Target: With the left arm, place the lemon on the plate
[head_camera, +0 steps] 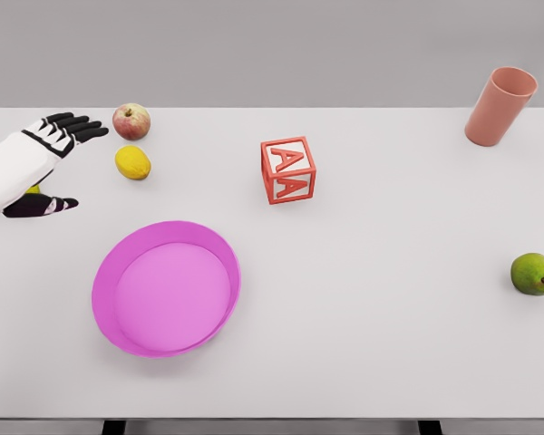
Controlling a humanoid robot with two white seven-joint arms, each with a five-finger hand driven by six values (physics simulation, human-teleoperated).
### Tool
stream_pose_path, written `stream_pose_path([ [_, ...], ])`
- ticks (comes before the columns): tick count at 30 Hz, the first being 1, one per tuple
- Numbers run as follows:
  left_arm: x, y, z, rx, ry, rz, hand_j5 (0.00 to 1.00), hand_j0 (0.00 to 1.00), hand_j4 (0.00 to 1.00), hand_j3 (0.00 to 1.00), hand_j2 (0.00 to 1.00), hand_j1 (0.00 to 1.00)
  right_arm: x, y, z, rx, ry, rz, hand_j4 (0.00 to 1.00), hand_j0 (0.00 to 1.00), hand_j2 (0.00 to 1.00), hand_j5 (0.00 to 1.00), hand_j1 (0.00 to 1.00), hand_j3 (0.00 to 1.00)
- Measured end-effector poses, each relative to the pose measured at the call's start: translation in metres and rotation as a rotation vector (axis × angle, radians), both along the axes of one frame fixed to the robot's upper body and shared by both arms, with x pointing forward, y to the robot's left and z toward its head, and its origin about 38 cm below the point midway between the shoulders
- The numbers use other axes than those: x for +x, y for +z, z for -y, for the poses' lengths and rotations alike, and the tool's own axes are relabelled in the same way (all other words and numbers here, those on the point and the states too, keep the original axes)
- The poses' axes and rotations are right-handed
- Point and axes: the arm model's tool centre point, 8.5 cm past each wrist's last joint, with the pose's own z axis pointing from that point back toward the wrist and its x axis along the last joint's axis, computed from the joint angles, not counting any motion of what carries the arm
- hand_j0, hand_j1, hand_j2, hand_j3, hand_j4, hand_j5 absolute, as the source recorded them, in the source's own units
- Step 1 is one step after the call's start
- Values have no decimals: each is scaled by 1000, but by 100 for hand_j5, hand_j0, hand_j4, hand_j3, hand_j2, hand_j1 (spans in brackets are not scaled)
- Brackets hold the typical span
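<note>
At the upper left of the frame, the small oval yellow lemon [132, 162] lay below a red-yellow apple [131, 120] and above the round magenta plate [111, 313]. The white left hand [47, 161] hovered beside it, fingers spread, holding nothing. A clean grasp probably called for closing from the side without nudging the apple. The white table [390, 299] was flat, the wall behind it plain grey.

Left arm [9, 168] cut by the left edge; small yellow-green thing [34, 189] mostly hidden beneath it.
</note>
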Motion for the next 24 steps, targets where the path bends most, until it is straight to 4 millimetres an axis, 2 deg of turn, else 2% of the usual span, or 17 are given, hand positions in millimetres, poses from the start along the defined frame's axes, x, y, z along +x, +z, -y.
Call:
stream_pose_path([
  [7,4,3,-1,-2,4,9,100,100,100,100,100,100,0,0,0,0,0,0,100,100,100,100,100,100],
  [9,15,16,-3,-9,12,40,100,100,100,100,100,100,0,0,0,0,0,0,100,100,100,100,100,100],
  [10,26,31,-5,-15,19,73,100,100,100,100,100,100,0,0,0,0,-1,0,100,100,100,100,100,100],
  [13,53,43,-8,0,30,60,100,100,100,100,100,100,0,0,0,0,0,0,100,100,100,100,100,100],
  [15,63,36,-10,14,36,18,100,100,100,100,100,100,0,0,0,0,0,0,100,100,100,100,100,100],
  [17,78,42,-8,56,29,-27,100,100,100,100,100,100,0,0,0,0,0,0,100,100,100,100,100,100],
  [20,89,27,-7,147,18,-162,100,100,100,100,100,100,0,0,0,0,0,0,100,100,100,100,100,100],
  [23,101,32,-3,190,4,-202,100,100,100,100,100,100,0,0,0,0,0,0,100,100,100,100,100,100],
  [24,109,41,0,198,2,-195,100,100,100,100,100,100,0,0,0,0,0,0,100,100,100,100,100,100],
])
